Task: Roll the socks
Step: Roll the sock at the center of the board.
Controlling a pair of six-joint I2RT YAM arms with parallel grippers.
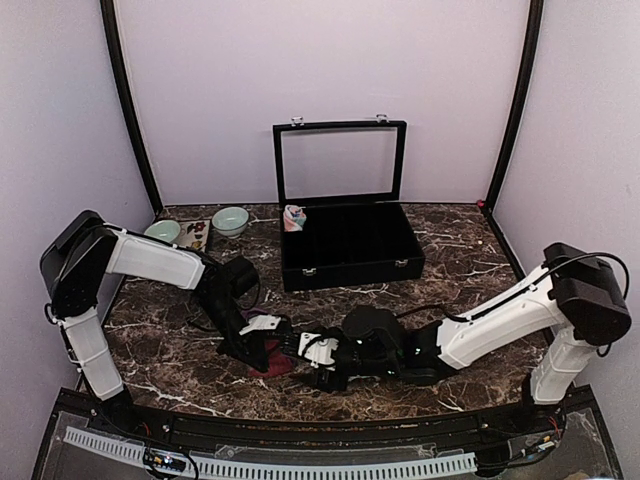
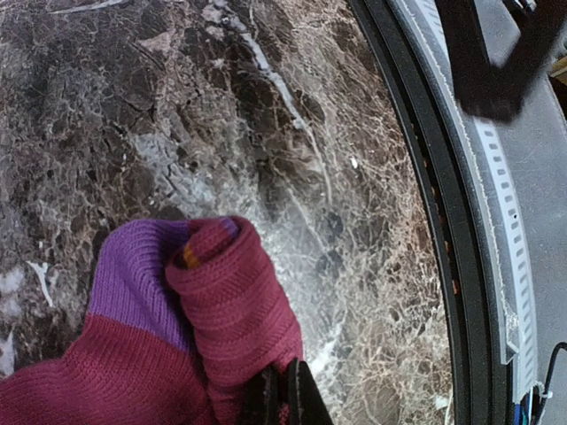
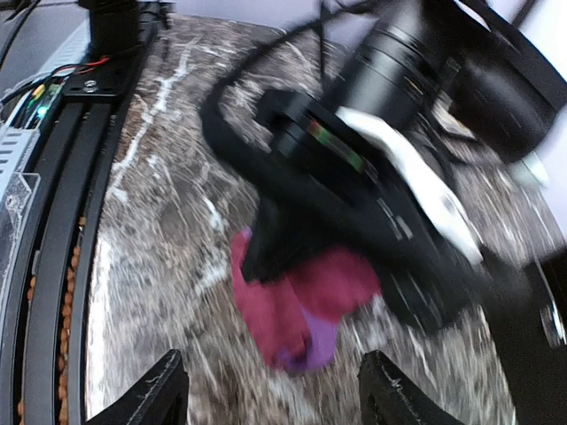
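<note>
- left hand (image 2: 285,397) pinches the folded maroon sock (image 2: 230,301), low on the table (image 2: 221,106) near the front edge.
- right hand (image 3: 279,398) is wide and empty; that sock lies straight ahead of it.
- pink sock (image 1: 294,217) sits far back, inside the black case (image 1: 350,270).

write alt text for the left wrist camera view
A maroon sock with a purple toe lies partly rolled on a dark marble table, its fold pinched by the closed left gripper at the bottom edge. The table's black rim and a white perforated strip run down the right side.
</note>
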